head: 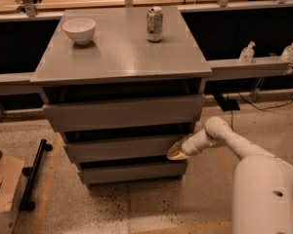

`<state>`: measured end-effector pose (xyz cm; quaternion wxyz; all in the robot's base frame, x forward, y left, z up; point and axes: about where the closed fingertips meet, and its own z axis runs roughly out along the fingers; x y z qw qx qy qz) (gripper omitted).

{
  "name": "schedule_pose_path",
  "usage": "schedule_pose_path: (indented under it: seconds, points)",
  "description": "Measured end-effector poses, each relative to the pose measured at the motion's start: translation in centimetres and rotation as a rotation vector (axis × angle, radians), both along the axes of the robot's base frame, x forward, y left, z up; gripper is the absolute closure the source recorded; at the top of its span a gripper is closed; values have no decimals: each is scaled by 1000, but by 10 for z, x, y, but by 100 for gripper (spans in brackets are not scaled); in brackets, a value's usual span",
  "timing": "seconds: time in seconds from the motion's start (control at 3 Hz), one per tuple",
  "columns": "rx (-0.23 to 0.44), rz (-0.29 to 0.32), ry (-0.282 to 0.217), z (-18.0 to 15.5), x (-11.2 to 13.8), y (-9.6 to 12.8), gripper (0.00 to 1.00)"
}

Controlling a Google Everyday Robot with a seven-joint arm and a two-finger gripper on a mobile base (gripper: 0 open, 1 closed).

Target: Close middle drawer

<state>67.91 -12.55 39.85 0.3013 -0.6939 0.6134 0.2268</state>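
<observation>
The grey cabinet has three drawer fronts stacked under its top (122, 52). The middle drawer (119, 147) has a plain flat grey front and sits between the taller top front (122, 112) and the narrower bottom front (129, 172). A dark gap shows above it. My gripper (177, 151) is on the end of the white arm, which reaches in from the right. Its tan tip rests against the right end of the middle drawer's front.
A white bowl (79, 29) and a can (154, 24) stand on the cabinet top. A cardboard box (2, 189) and a black bar (33, 174) lie on the floor at the left. Two small bottles (246, 52) stand on a ledge at the right.
</observation>
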Motion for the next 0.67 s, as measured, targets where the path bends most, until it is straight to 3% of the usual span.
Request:
schedule_pose_path:
  seconds: [0.33, 0.67]
  points:
    - [63, -25, -97, -11, 39, 8, 100]
    - [63, -24, -97, -11, 26, 12, 74]
